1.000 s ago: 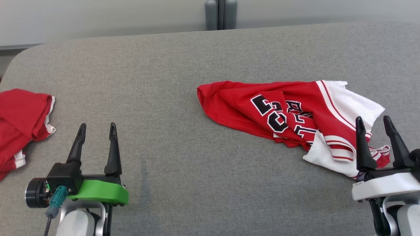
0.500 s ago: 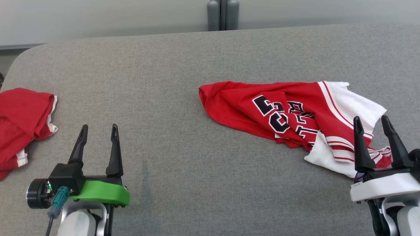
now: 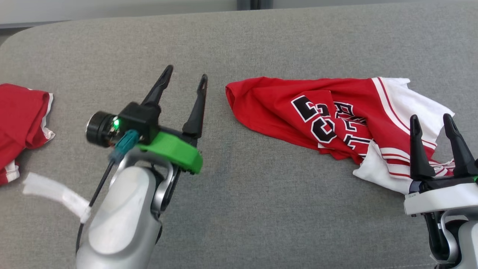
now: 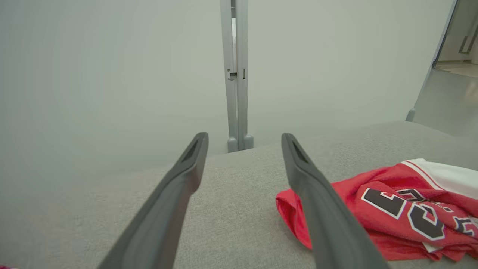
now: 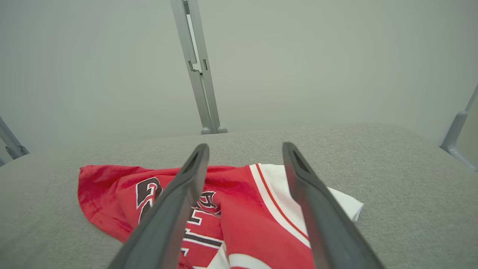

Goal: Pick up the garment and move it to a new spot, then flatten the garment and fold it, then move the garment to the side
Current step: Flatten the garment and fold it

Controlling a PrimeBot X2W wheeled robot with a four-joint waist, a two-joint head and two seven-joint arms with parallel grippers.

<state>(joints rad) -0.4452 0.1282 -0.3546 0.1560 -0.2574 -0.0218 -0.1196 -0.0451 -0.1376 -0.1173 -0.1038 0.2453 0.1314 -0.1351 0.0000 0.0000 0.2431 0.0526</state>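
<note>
The garment, a red and white jersey with black lettering, lies crumpled on the right half of the grey table. My left gripper is open and empty, hovering just left of the jersey's red left end. In the left wrist view its fingers point past the jersey, which lies to their right. My right gripper is open over the jersey's near right part, holding nothing. From the right wrist, the jersey spreads under and to the left of the open fingers.
A second red garment lies at the table's left edge. A grey post stands behind the far edge against a pale wall. A white strip hangs from the left arm's cable. Bare grey cloth lies between the two garments.
My left arm has swung forward and to the right, up to the jersey's left end. The head camera has tipped down a little. The right gripper holds its place.
</note>
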